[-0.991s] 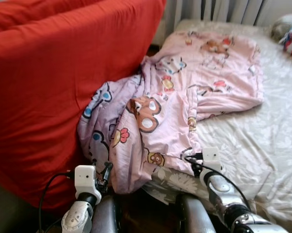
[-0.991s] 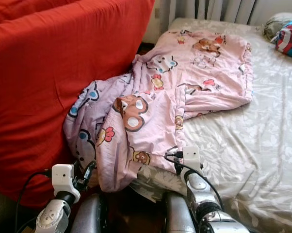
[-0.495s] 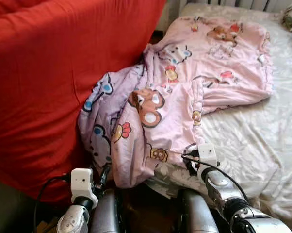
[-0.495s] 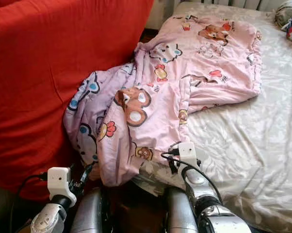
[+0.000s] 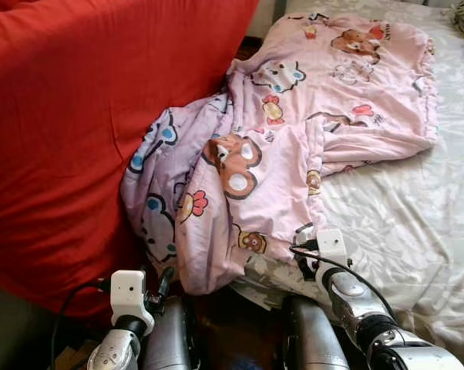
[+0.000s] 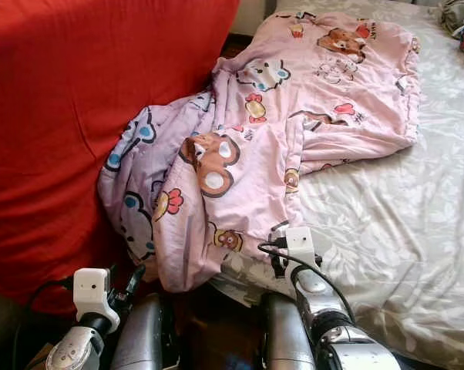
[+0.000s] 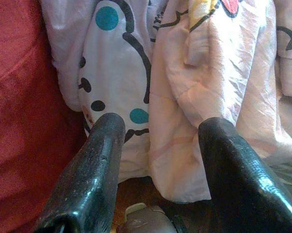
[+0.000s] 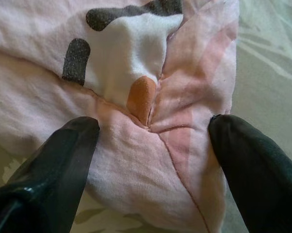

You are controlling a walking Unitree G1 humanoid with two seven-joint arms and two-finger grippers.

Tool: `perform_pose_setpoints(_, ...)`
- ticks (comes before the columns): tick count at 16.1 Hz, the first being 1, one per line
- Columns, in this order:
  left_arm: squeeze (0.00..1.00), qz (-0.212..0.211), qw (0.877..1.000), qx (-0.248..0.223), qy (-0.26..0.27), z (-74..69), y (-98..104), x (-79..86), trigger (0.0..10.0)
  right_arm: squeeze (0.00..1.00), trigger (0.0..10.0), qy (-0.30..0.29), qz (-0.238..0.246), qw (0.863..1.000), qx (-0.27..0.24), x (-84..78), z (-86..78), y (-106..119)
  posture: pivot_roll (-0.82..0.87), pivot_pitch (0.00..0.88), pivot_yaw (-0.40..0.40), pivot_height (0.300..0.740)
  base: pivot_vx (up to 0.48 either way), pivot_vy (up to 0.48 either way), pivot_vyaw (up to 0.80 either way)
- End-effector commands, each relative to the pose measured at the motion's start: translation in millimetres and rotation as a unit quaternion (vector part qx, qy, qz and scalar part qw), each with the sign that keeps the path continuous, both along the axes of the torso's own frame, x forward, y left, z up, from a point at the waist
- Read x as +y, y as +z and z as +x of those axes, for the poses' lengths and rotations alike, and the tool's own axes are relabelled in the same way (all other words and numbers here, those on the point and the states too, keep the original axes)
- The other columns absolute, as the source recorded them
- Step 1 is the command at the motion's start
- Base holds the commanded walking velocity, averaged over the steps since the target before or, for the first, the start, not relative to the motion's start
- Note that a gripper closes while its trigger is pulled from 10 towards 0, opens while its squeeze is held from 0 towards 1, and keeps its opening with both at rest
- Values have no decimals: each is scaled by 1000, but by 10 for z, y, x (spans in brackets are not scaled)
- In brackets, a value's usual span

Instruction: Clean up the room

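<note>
Pink blanket drapes off the bed (beside a red cover); both left gripper and right gripper gape, fingers spread at its edge.

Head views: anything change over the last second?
The whole picture has shifted, so the camera has tilted down and closed in; the things have not moved. The left gripper stays open by the hanging edge of the pink blanket. The right gripper stays open at the blanket's corner on the bed. Nothing was gripped or released. The red cover lies as before.
</note>
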State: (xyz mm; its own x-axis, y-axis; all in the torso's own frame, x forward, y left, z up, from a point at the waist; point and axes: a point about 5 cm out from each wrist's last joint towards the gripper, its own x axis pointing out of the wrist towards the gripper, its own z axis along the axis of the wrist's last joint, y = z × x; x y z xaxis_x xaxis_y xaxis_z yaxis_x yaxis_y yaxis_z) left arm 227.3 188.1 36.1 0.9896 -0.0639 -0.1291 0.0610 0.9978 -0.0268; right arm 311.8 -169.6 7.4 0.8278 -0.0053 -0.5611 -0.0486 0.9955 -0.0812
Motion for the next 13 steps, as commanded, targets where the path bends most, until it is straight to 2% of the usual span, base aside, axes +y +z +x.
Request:
perform_pose_setpoints(1, 0, 1, 1000, 15, -2, -47, -38, -4, 10000, 0, 10000, -3, 4, 999, 41, 30, -125, -141, 13, 230, 37, 592, 0, 0, 0)
perform_pose_setpoints(3, 0, 3, 1000, 19, -9, -54, -41, -18, 10000, 0, 10000, -5, 33, 998, 50, 103, -167, -187, 13, 230, 37, 592, 0, 0, 0)
perform_pose_setpoints(4, 0, 3, 1000, 19, -7, -55, -41, -14, 10000, 0, 10000, 1, 31, 998, 47, 122, -166, -187, 14, 230, 37, 592, 0, 0, 0)
perform_pose_setpoints(5, 0, 4, 1000, 20, -6, -59, -44, -4, 10000, 0, 4510, 4, 34, 998, 47, 141, -166, -188, 14, 230, 37, 592, 0, 0, 0)
perform_pose_setpoints(6, 0, 5, 1000, 22, -5, -59, -47, 3, 10000, 0, 0, 8, 34, 998, 48, 167, -175, -196, 15, 229, 36, 592, 0, 0, 0)
perform_pose_setpoints(13, 0, 2, 1000, 31, -5, -67, -70, -18, 10000, 0, 0, 8, 16, 999, 49, 106, -171, -190, 11, 225, 29, 592, 0, 0, 0)
